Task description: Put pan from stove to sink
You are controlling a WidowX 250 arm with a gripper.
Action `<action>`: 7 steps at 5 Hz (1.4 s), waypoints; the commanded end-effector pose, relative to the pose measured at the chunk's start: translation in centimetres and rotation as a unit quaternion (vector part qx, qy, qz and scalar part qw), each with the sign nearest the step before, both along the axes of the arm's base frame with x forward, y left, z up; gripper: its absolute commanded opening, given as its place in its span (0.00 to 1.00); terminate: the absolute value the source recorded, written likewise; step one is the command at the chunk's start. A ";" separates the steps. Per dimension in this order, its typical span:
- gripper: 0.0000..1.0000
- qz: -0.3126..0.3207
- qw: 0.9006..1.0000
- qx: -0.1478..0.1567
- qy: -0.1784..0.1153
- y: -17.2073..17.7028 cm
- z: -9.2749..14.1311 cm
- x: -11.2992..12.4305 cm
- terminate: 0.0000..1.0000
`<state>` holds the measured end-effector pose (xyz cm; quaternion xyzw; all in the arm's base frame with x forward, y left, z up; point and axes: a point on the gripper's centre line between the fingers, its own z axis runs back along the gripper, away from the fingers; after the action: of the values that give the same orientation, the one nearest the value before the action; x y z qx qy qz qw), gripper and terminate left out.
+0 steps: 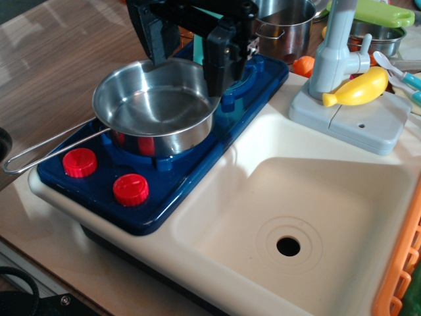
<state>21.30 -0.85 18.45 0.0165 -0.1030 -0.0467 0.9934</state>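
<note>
Empty and waiting, the sink is seen nearest; the pan sits on the stove; its far rim is hovered over by the gripper, jaws apart; lowering, then closing, is judged next.

Sink basin open, bare around drain hole. Faucet with yellow banana crowds far edge; orange basket flanks its right side. Pan on stove; pot just behind. Long wire handle juts left past stove.
</note>
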 end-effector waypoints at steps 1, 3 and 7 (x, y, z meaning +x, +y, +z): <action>1.00 0.000 1.000 0.000 0.000 0.0 0.0 0.0 0.00; 1.00 -0.116 0.993 0.032 -0.016 0.9 -0.1 -1.4 0.00; 1.00 -0.201 0.978 0.018 -0.048 0.3 -3.2 -3.3 0.00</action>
<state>17.57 -0.46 13.98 0.0088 -0.1472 -0.2402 0.9595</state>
